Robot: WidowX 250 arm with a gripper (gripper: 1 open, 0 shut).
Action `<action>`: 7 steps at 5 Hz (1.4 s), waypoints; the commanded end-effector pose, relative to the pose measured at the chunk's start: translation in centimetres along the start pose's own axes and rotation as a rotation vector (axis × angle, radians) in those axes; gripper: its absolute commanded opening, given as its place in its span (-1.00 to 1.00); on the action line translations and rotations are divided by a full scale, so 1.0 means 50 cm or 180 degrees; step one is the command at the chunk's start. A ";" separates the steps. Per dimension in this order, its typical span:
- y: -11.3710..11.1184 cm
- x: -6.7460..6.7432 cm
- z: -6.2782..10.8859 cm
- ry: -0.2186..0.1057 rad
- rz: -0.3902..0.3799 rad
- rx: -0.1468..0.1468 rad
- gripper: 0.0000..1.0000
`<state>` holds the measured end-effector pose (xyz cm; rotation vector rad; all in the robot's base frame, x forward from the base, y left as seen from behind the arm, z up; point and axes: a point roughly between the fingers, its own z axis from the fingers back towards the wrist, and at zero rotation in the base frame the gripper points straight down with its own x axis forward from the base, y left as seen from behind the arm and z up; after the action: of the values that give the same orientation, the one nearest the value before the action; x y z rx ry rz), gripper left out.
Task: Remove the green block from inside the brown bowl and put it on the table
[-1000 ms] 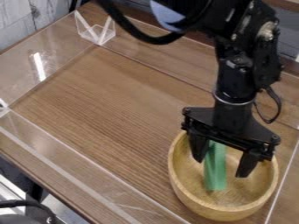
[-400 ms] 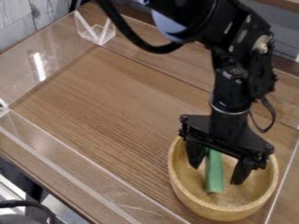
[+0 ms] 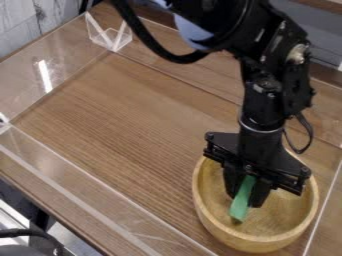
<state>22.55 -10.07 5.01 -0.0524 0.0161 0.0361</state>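
Note:
The brown bowl (image 3: 221, 222) sits at the lower right of the table (image 3: 127, 115), round, shallow and light wood. Inside it the green block (image 3: 241, 206) stands tilted, its lower end near the bowl's floor and its upper end hidden between the fingers. My gripper (image 3: 254, 190) reaches straight down into the bowl from a black arm, and its two black fingers have come together around the block's upper part, shut on it.
Low clear acrylic walls (image 3: 54, 60) edge the wood-grain tabletop on the left, back and front. A small clear bracket (image 3: 110, 38) stands at the back wall. Bare wood spreads left of the bowl.
The gripper dropped slightly into the bowl and its fingers went from spread wide to shut on the green block, which now leans more to the left.

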 end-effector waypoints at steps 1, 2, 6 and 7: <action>0.003 0.012 0.020 -0.0081 0.0017 -0.0043 -1.00; 0.006 0.014 0.025 -0.0079 0.0001 -0.0042 -1.00; 0.014 0.021 0.039 -0.0065 -0.0097 -0.0039 -1.00; 0.016 0.023 0.041 -0.0063 -0.0119 -0.0041 -1.00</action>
<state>22.46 -9.00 5.39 -0.0396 0.0599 -0.0092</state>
